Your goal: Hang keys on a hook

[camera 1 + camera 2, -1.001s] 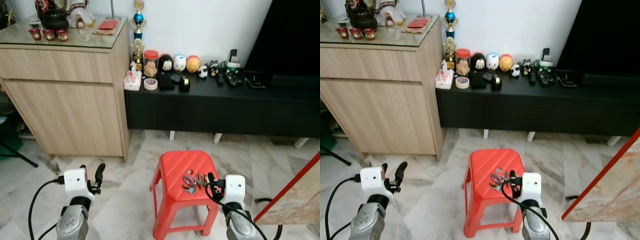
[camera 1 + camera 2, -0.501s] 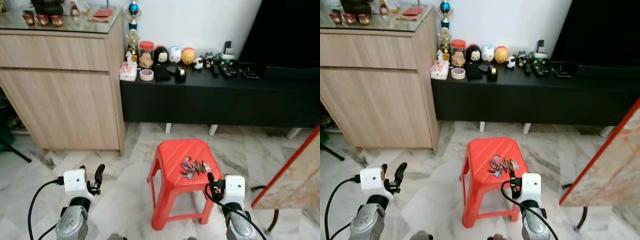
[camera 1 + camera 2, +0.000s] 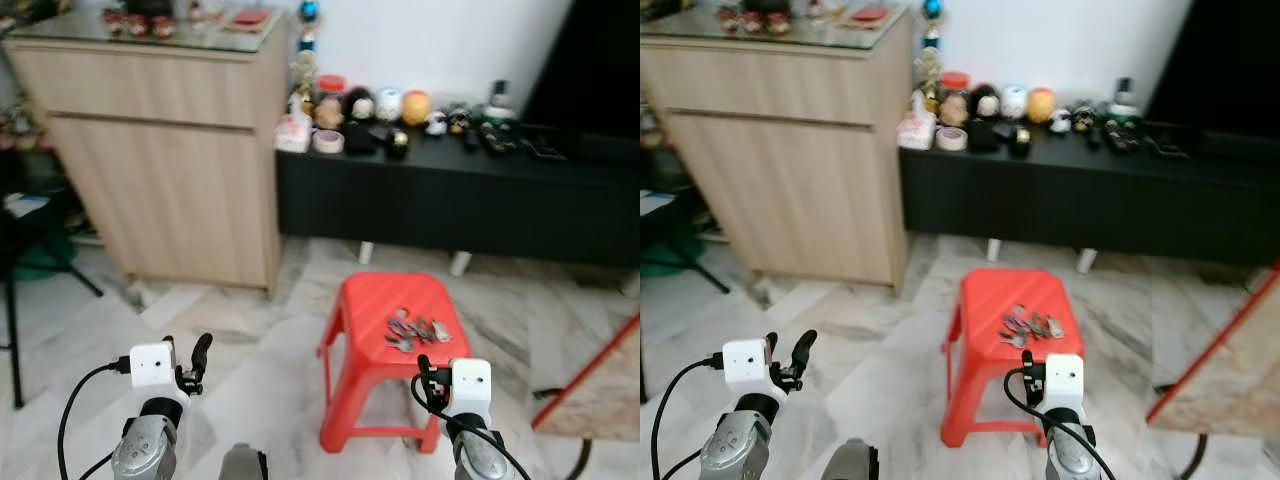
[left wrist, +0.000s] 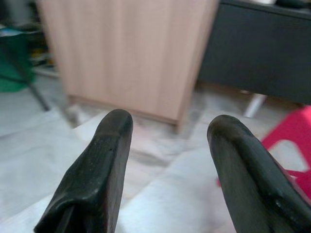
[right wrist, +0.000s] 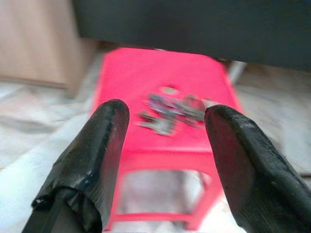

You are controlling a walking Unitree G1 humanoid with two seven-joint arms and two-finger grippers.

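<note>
While both grippers were held low and spread wide with nothing between their fingers, the keys (image 3: 412,331) lay in a bunch on top of a red stool (image 3: 357,312).

At the far left a wooden cabinet (image 3: 170,170) was seen standing on the pale marble floor (image 3: 250,340), and the left gripper (image 3: 196,357) was held low in front of it, well apart from the stool. Beside the cabinet a long black console (image 3: 450,200) was set against the wall, with small figurines (image 3: 388,104) lined along its top. The stool stood before the console, and the right gripper (image 5: 165,121) was pointed at the keys from just short of the stool's near edge.
</note>
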